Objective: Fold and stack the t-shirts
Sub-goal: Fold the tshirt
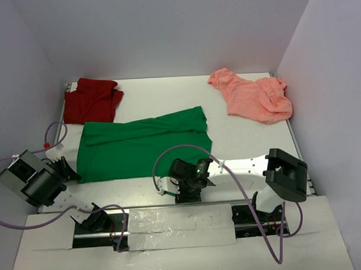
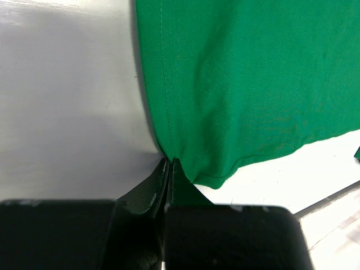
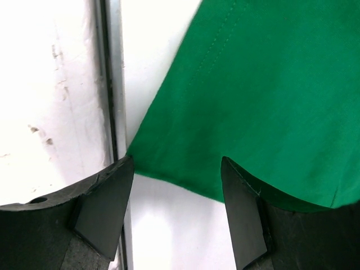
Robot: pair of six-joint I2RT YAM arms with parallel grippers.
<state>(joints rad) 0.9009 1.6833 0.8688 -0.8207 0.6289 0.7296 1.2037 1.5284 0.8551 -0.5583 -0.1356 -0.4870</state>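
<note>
White table (image 1: 161, 97) holds plain green t-shirt (image 1: 139, 145).

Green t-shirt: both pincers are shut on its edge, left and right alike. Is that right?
No. Only the left pincer is shut on the green t-shirt; the right pincer stands open over its edge, gripping nothing, as the right wrist view shows.
</note>
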